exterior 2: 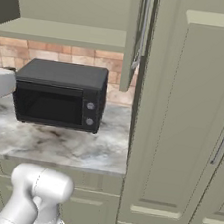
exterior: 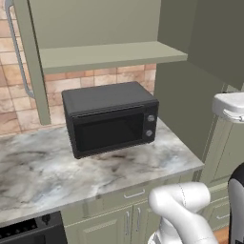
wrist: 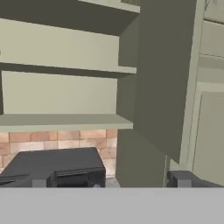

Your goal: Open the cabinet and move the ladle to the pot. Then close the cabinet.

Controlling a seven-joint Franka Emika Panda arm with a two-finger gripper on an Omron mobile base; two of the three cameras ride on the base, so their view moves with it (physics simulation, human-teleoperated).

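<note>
Before the open sage-green wall cabinet point(wrist: 65, 94), whose visible shelves are bare, the gripper point(wrist: 109, 178) is held apart and empty; its swung-out door point(wrist: 164, 74) could be struck during closing.

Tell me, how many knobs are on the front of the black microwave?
2, both on the right side of the microwave front: an upper knob and a lower knob directly below.

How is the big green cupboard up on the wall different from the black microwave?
The sage-green wall cabinet hangs above the marble counter; the black box-shaped microwave sits on it. The cabinet's doors stand open, showing bare shelves; the microwave's door is shut. The cabinet is wider. Both are boxy, with front doors.
</note>
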